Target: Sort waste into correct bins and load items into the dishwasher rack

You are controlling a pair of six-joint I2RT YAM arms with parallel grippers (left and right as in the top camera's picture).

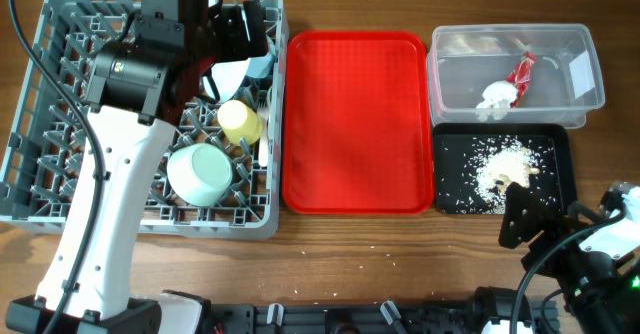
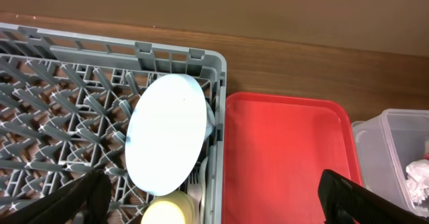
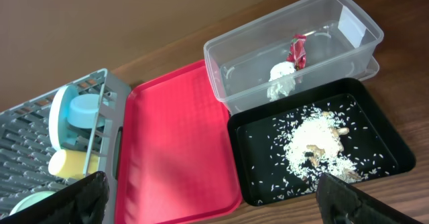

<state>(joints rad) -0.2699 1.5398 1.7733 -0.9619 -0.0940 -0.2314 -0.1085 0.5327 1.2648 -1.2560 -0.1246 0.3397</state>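
Mid-table, a red serving tray (image 1: 355,124), rectangular with rounded corners and a low raised rim, flat on the brown wooden table (image 1: 400,264). Long sides running front to back, surface smooth with a faint sheen. Wood grain running left to right.

At frame left, the grey rack (image 1: 150,221) holds the upright plate (image 2: 166,133), bowl (image 1: 200,172) and yellow cup (image 1: 240,121). At right, the napkin (image 1: 493,97) and wrapper (image 1: 522,71) lie in the clear tub (image 1: 447,86), rice (image 1: 503,162) in the black tray (image 1: 452,144).
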